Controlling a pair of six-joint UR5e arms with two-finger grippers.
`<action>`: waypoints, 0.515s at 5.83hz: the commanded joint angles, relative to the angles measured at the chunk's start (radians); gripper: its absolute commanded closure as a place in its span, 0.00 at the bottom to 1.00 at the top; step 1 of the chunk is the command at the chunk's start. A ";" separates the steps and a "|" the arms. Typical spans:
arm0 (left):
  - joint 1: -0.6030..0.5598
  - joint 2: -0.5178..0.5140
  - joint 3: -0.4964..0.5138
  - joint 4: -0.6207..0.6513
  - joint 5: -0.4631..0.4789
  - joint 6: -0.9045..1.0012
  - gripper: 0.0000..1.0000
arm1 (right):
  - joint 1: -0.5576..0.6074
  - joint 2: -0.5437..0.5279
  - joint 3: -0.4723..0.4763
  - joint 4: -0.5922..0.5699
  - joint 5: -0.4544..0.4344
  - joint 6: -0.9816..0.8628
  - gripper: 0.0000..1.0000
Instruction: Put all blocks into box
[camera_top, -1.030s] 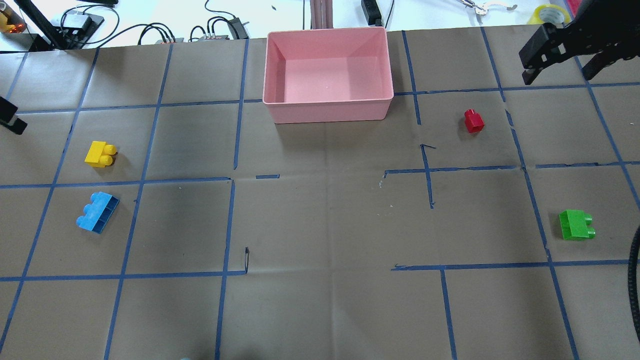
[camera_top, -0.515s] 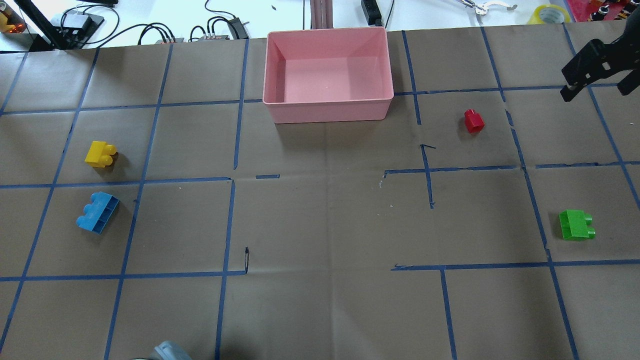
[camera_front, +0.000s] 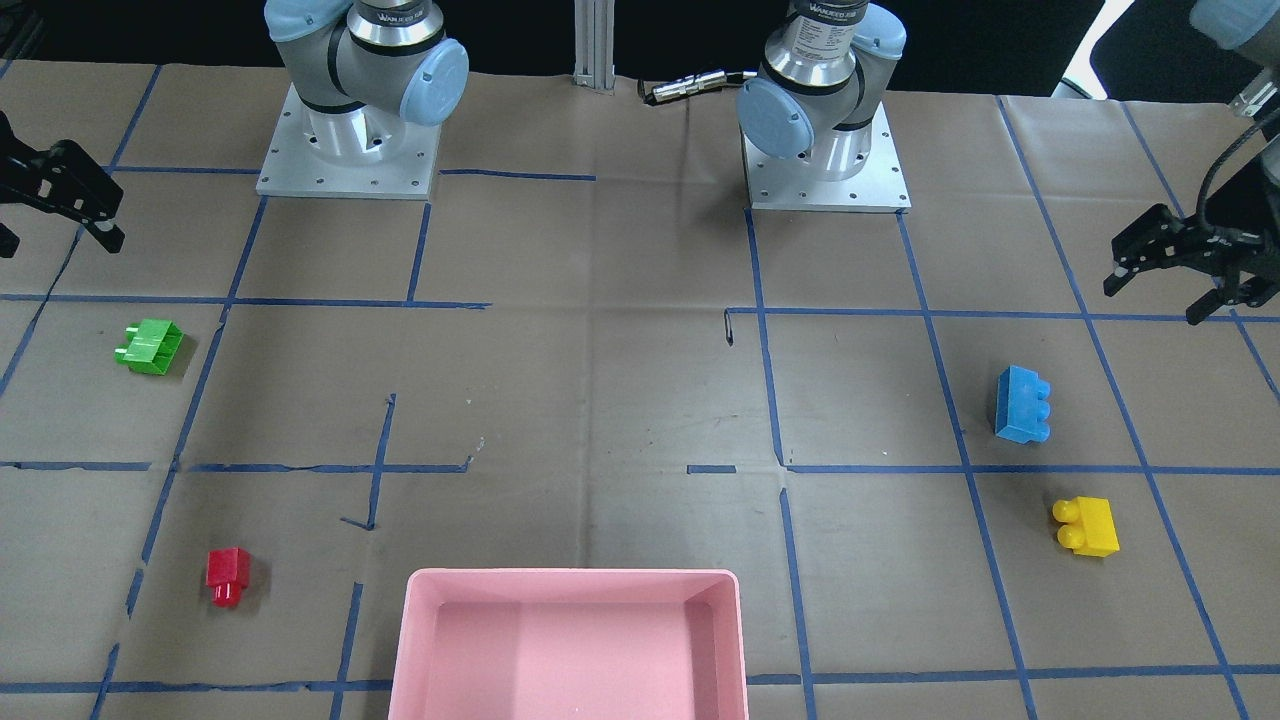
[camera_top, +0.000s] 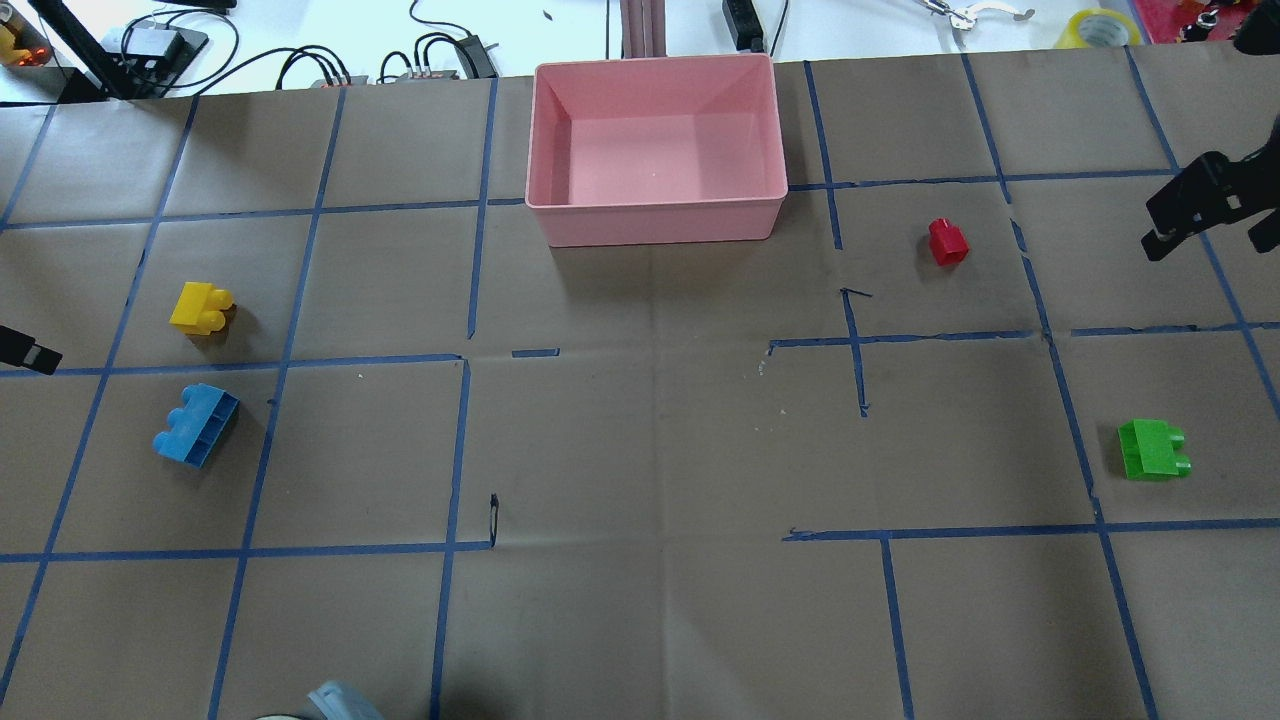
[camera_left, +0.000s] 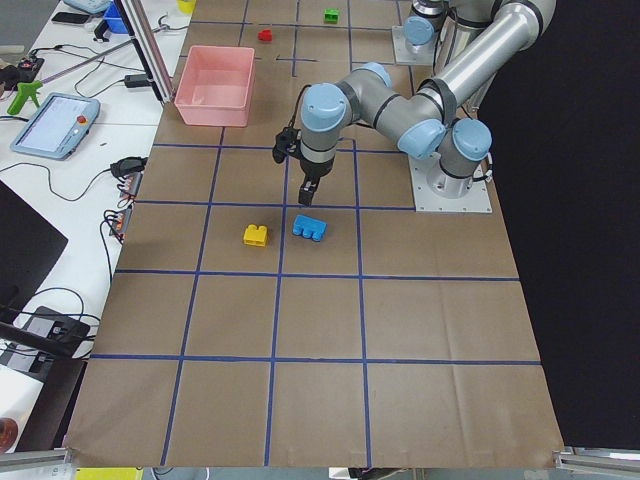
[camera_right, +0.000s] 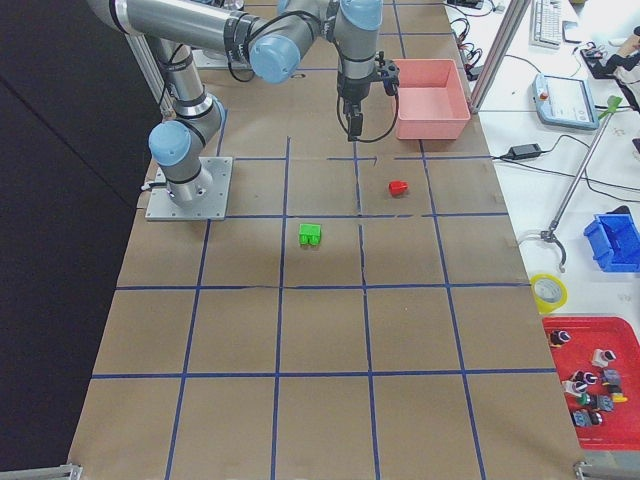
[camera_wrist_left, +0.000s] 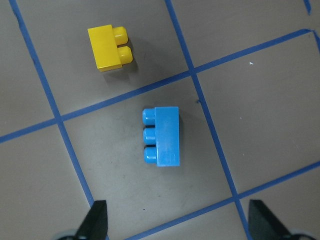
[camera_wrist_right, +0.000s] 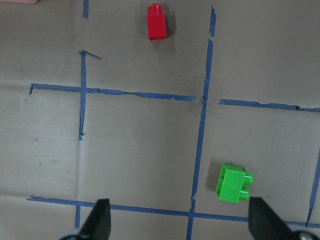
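"Jaws, front view?"
"Both spread, empty. At view right the left gripper (camera_front: 1155, 300); right gripper (camera_front: 58, 238) cut by the view's left edge. Lettering on the left arm's collar (camera_front: 822, 25) too small to read."
"Overhead?"
"Far centre, the box (camera_top: 655, 220); red block (camera_top: 947, 242) and green block (camera_top: 1152, 450) right of it, yellow block (camera_top: 200, 307) and blue block (camera_top: 195, 425) left, all outside."
"Wrists?"
"Fingertips, blocks and taped table show."

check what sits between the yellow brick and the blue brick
Only a blue tape line runs between the yellow brick and the blue brick; no other object lies there. The left wrist view shows it best, and the overhead view agrees.
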 joint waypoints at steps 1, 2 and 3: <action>-0.023 -0.073 -0.103 0.203 -0.001 -0.059 0.01 | -0.059 -0.015 0.104 -0.191 0.001 -0.007 0.01; -0.061 -0.136 -0.106 0.309 0.003 -0.061 0.01 | -0.061 -0.014 0.153 -0.202 0.001 0.001 0.01; -0.072 -0.182 -0.109 0.345 0.002 -0.061 0.01 | -0.064 -0.012 0.193 -0.226 -0.005 -0.001 0.00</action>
